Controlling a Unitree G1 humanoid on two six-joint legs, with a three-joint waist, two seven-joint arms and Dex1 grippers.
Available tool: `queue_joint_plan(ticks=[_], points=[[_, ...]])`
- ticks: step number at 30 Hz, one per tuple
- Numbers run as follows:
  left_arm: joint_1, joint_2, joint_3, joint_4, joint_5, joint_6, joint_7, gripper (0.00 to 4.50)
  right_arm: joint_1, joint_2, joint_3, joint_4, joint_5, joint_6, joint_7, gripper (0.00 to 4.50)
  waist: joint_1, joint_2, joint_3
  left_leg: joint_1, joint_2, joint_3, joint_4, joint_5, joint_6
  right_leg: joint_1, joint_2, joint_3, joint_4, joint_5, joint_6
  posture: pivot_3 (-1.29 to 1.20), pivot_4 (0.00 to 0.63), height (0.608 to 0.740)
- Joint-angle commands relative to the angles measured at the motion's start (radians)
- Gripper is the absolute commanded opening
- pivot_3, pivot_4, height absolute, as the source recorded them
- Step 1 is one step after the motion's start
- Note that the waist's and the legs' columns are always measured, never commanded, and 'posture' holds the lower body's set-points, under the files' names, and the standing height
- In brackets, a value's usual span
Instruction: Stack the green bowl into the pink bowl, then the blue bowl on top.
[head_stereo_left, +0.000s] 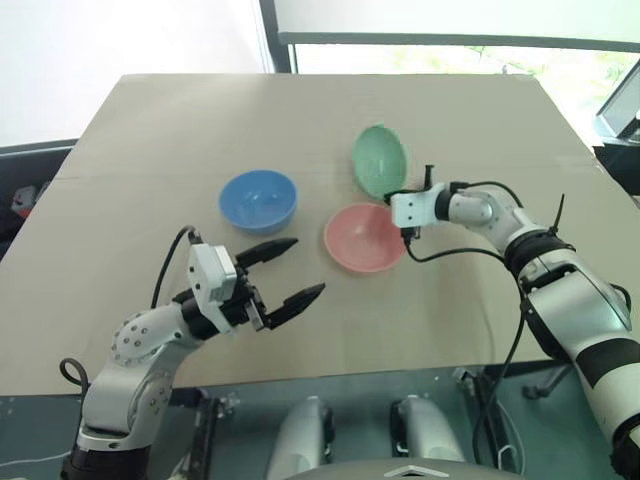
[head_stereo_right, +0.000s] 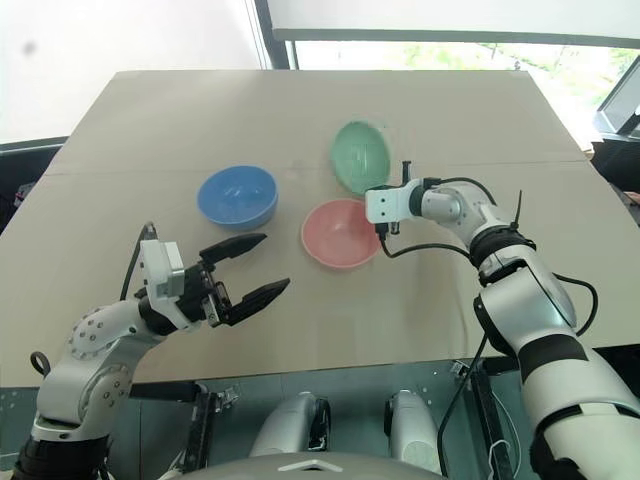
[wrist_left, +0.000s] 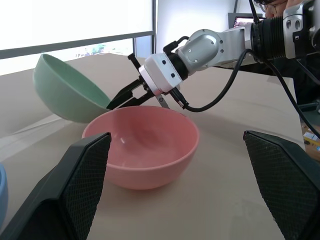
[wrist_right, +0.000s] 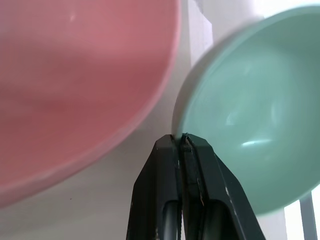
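Note:
The green bowl (head_stereo_left: 378, 160) stands tipped up on its side on the table, just behind the pink bowl (head_stereo_left: 365, 237). My right gripper (head_stereo_left: 392, 193) is shut on the green bowl's near rim, where its two fingers (wrist_right: 170, 165) pinch the edge. The pink bowl sits upright and empty, close under that gripper. The blue bowl (head_stereo_left: 258, 200) rests upright to the left of the pink one. My left gripper (head_stereo_left: 308, 266) hovers open in front of the blue bowl and holds nothing. Its fingers (wrist_left: 80, 185) frame the pink bowl (wrist_left: 142, 145) in the left wrist view.
The bowls sit on a tan table (head_stereo_left: 150, 130) whose front edge runs beneath my arms. A black cable (head_stereo_left: 450, 252) hangs from my right wrist over the table beside the pink bowl. A window lies behind the table's far edge.

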Motion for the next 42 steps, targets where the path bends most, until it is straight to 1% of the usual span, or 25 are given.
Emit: queue_joint_plan(ticks=[1, 2, 3, 5, 7, 8, 10, 12, 14, 17, 20, 22, 23, 25, 26, 27, 28, 30, 31, 32, 34, 36, 38, 41, 42], points=[[-0.012, 0.001, 0.001, -0.043, 0.000, -0.006, 0.014, 4.50, -0.028, -0.037, -0.033, -0.045, 0.023, -0.062, 0.006, 0.02, 0.000, 0.000, 0.000, 0.000, 0.000, 0.000, 0.000, 0.000, 0.000, 0.000, 0.000, 0.000, 0.000, 0.000, 0.000, 0.00, 0.150, 0.740], [-0.013, 0.001, 0.002, -0.040, 0.003, -0.004, 0.019, 4.50, -0.026, -0.041, -0.056, -0.060, 0.056, -0.067, 0.039, 0.02, 0.001, 0.000, 0.000, 0.000, 0.000, 0.000, 0.000, 0.000, 0.000, 0.000, 0.000, 0.000, 0.000, 0.000, 0.000, 0.00, 0.150, 0.740], [-0.015, 0.001, 0.003, -0.036, 0.003, -0.003, 0.023, 4.50, -0.019, -0.043, -0.091, -0.087, 0.120, -0.063, 0.103, 0.02, 0.001, 0.000, 0.000, 0.000, 0.000, 0.000, 0.000, 0.000, 0.000, 0.000, 0.000, 0.000, 0.000, 0.000, 0.000, 0.00, 0.150, 0.740], [-0.017, -0.003, 0.004, -0.028, 0.002, 0.003, 0.035, 4.50, 0.018, -0.049, -0.152, -0.201, 0.281, -0.027, 0.297, 0.02, 0.001, 0.000, 0.000, -0.001, 0.000, 0.000, 0.000, 0.000, 0.000, 0.000, 0.000, 0.000, 0.000, 0.000, 0.000, 0.00, 0.150, 0.740], [-0.023, -0.010, 0.005, -0.013, 0.007, 0.010, 0.056, 4.50, 0.115, -0.081, -0.177, -0.474, 0.482, 0.143, 0.524, 0.02, 0.002, 0.000, 0.000, 0.000, 0.001, -0.001, 0.000, 0.000, 0.000, 0.001, 0.000, -0.001, 0.000, 0.000, 0.000, 0.00, 0.150, 0.740], [-0.028, -0.016, 0.006, -0.003, 0.010, 0.016, 0.069, 4.50, 0.170, -0.108, -0.178, -0.632, 0.564, 0.248, 0.604, 0.02, 0.006, 0.000, 0.000, 0.000, 0.001, -0.002, 0.000, 0.000, 0.000, 0.002, 0.000, -0.002, 0.000, 0.000, 0.000, 0.00, 0.150, 0.740], [-0.042, -0.023, 0.006, 0.025, 0.027, 0.019, 0.088, 4.50, 0.270, -0.169, -0.174, -0.900, 0.658, 0.431, 0.694, 0.02, 0.017, 0.001, 0.000, -0.001, 0.001, -0.005, 0.000, 0.000, 0.001, 0.003, -0.002, -0.004, -0.001, 0.000, 0.000, 0.00, 0.150, 0.740], [-0.058, -0.025, -0.001, 0.053, 0.056, 0.008, 0.099, 4.50, 0.343, -0.217, -0.171, -1.068, 0.682, 0.550, 0.728, 0.02, 0.026, 0.001, 0.000, -0.001, 0.001, -0.005, 0.000, -0.001, 0.001, 0.003, -0.002, -0.004, -0.001, 0.000, 0.000, 0.00, 0.150, 0.740], [-0.079, -0.031, -0.007, 0.072, 0.066, 0.007, 0.106, 4.50, 0.389, -0.243, -0.171, -1.172, 0.679, 0.649, 0.729, 0.02, 0.029, 0.001, 0.000, -0.001, 0.000, -0.003, 0.001, -0.001, 0.002, 0.003, -0.004, -0.004, -0.001, 0.000, 0.000, 0.00, 0.150, 0.740], [-0.106, -0.034, -0.013, 0.094, 0.089, 0.001, 0.115, 4.50, 0.419, -0.261, -0.158, -1.229, 0.656, 0.744, 0.741, 0.02, 0.030, 0.000, 0.000, 0.000, 0.000, -0.003, 0.003, -0.002, 0.003, 0.003, -0.005, -0.003, -0.002, 0.000, 0.000, 0.00, 0.150, 0.740], [-0.115, -0.037, -0.007, 0.100, 0.109, -0.004, 0.129, 4.50, 0.449, -0.277, -0.156, -1.274, 0.643, 0.803, 0.746, 0.96, 0.030, 0.000, 0.000, 0.000, 0.000, -0.003, 0.003, -0.002, 0.003, 0.003, -0.005, -0.004, -0.001, 0.000, 0.000, 0.00, 0.150, 0.740], [-0.124, -0.043, 0.001, 0.100, 0.113, -0.006, 0.141, 4.50, 0.464, -0.275, -0.174, -1.298, 0.636, 0.820, 0.721, 1.79, 0.031, 0.000, 0.000, 0.000, 0.000, -0.003, 0.003, -0.002, 0.003, 0.003, -0.004, -0.003, -0.002, 0.000, 0.000, 0.00, 0.150, 0.740], [-0.134, -0.040, 0.004, 0.092, 0.124, -0.001, 0.160, 4.50, 0.473, -0.268, -0.196, -1.315, 0.632, 0.834, 0.683, 2.36, 0.031, 0.000, 0.000, 0.000, 0.000, -0.003, 0.003, -0.002, 0.003, 0.002, -0.004, -0.003, -0.002, 0.000, 0.000, 0.00, 0.150, 0.740], [-0.155, -0.042, 0.003, 0.063, 0.157, 0.010, 0.211, 4.50, 0.506, -0.275, -0.235, -1.362, 0.632, 0.867, 0.635, 2.98, 0.034, 0.000, 0.000, -0.001, 0.000, -0.003, 0.003, -0.002, 0.003, 0.002, -0.004, -0.003, -0.002, 0.000, 0.000, 0.00, 0.150, 0.740], [-0.161, -0.043, 0.002, 0.054, 0.167, 0.014, 0.227, 4.50, 0.516, -0.280, -0.244, -1.378, 0.633, 0.876, 0.623, 3.45, 0.034, 0.000, 0.000, -0.002, 0.000, -0.003, 0.002, -0.002, 0.003, 0.002, -0.004, -0.004, -0.002, 0.000, 0.000, 0.00, 0.150, 0.740], [-0.177, -0.040, -0.002, 0.033, 0.174, 0.054, 0.261, 4.50, 0.539, -0.285, -0.271, -1.410, 0.651, 0.907, 0.605, 3.67, 0.035, 0.000, 0.000, -0.002, 0.000, -0.003, 0.002, -0.002, 0.003, 0.002, -0.004, -0.004, -0.002, 0.000, 0.000, 0.00, 0.150, 0.740], [-0.195, -0.029, -0.008, 0.013, 0.189, 0.112, 0.301, 4.50, 0.564, -0.284, -0.303, -1.448, 0.682, 0.945, 0.584, 3.67, 0.037, 0.000, 0.000, -0.002, -0.001, -0.003, 0.002, -0.002, 0.003, 0.002, -0.004, -0.003, -0.002, 0.000, 0.000, 0.00, 0.150, 0.740], [-0.252, 0.044, -0.055, -0.015, 0.260, 0.313, 0.369, 4.50, 0.596, -0.264, -0.358, -1.508, 0.733, 1.028, 0.532, 3.67, 0.049, -0.001, 0.000, -0.002, -0.001, -0.003, 0.003, -0.002, 0.003, 0.002, -0.004, -0.004, -0.002, 0.000, 0.000, 0.00, 0.150, 0.740], [-0.287, 0.091, -0.097, -0.012, 0.305, 0.376, 0.364, 4.50, 0.604, -0.255, -0.369, -1.526, 0.737, 1.049, 0.512, 3.67, 0.052, -0.001, 0.000, -0.002, -0.001, -0.003, 0.003, -0.002, 0.003, 0.002, -0.003, -0.004, -0.002, 0.000, 0.000, 0.00, 0.150, 0.740], [-0.319, 0.117, -0.132, 0.009, 0.346, 0.420, 0.377, 4.50, 0.612, -0.248, -0.371, -1.548, 0.737, 1.065, 0.495, 3.67, 0.053, -0.001, 0.000, -0.001, 0.000, -0.003, 0.003, -0.002, 0.003, 0.002, -0.002, -0.004, -0.002, 0.000, 0.000, 0.00, 0.150, 0.740], [-0.363, 0.148, -0.189, 0.043, 0.393, 0.442, 0.372, 4.50, 0.620, -0.234, -0.371, -1.580, 0.738, 1.094, 0.465, 3.67, 0.053, -0.001, 0.000, 0.000, -0.001, -0.002, 0.003, -0.001, 0.002, 0.002, -0.001, -0.003, -0.001, 0.000, 0.000, 0.00, 0.150, 0.740], [-0.413, 0.158, -0.242, 0.103, 0.449, 0.479, 0.383, 4.50, 0.617, -0.216, -0.372, -1.587, 0.742, 1.112, 0.440, 3.67, 0.053, -0.001, 0.000, 0.000, -0.001, -0.002, 0.003, -0.002, 0.003, 0.002, -0.001, -0.002, -0.001, 0.000, 0.000, 0.00, 0.150, 0.740], [-0.453, 0.179, -0.314, 0.159, 0.511, 0.451, 0.349, 4.50, 0.615, -0.205, -0.366, -1.589, 0.736, 1.117, 0.423, 3.67, 0.053, -0.001, 0.000, 0.000, -0.001, -0.002, 0.003, -0.001, 0.003, 0.002, 0.000, -0.002, -0.001, 0.000, 0.000, 0.00, 0.150, 0.740], [-0.525, 0.159, -0.397, 0.282, 0.584, 0.412, 0.335, 4.50, 0.623, -0.194, -0.352, -1.593, 0.717, 1.111, 0.402, 3.67, 0.055, -0.001, 0.000, -0.001, -0.003, -0.001, 0.002, -0.001, 0.002, 0.001, 0.001, -0.002, 0.000, 0.000, 0.000, 0.00, 0.150, 0.740], [-0.546, 0.147, -0.414, 0.317, 0.596, 0.407, 0.328, 3.97, 0.627, -0.192, -0.349, -1.594, 0.710, 1.106, 0.396, 3.88, 0.056, -0.001, 0.000, -0.002, -0.003, -0.002, 0.002, -0.001, 0.003, 0.001, 0.001, -0.003, 0.000, 0.000, 0.000, 0.00, 0.150, 0.740]])
